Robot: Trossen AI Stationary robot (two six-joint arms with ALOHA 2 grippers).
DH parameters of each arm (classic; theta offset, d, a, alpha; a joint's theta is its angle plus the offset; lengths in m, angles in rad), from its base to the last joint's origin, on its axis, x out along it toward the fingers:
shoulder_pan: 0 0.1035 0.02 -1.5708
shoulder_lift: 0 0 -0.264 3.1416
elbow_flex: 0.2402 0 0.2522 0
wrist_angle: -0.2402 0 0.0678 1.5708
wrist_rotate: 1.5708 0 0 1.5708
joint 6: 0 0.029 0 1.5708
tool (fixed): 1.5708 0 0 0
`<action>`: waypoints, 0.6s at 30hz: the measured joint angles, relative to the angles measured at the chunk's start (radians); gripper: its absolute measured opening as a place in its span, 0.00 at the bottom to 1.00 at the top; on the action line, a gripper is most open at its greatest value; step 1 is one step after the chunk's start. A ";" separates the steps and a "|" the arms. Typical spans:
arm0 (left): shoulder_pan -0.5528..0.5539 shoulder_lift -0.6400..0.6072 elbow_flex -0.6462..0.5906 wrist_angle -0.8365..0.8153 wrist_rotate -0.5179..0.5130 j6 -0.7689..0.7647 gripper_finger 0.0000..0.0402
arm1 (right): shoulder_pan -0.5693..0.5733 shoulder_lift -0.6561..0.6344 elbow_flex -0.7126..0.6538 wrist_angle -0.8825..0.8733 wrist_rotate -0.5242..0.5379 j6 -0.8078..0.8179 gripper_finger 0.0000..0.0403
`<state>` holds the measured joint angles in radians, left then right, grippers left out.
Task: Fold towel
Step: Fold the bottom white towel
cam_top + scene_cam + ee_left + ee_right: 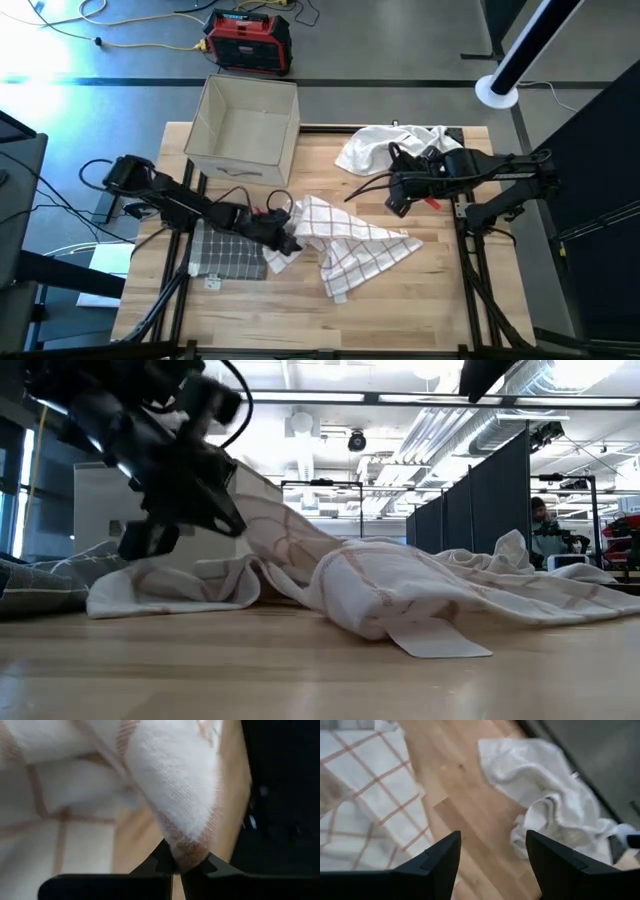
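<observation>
Left gripper [222,510] at the raised edge of a rumpled checked towel [400,585] on the wooden table [250,670].

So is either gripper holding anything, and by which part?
The left gripper pinches the checked towel by a bunched edge. The right gripper is open, holding nothing.

The high view looks straight down on the whole counter [400,300]; the low view skims across it at surface height — both share the checked towel [350,245], seen close from each wrist.
</observation>
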<state>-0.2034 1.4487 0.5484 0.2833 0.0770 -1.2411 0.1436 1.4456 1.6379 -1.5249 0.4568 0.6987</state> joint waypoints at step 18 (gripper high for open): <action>0.093 -0.568 0.294 -1.104 0.213 0.289 0.01 | 0.089 -0.001 -0.116 0.026 -0.393 -0.053 0.52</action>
<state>-0.1108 0.8803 0.8419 -0.8207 0.2902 -0.9516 0.2321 1.4445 1.5220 -1.4985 0.0638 0.6454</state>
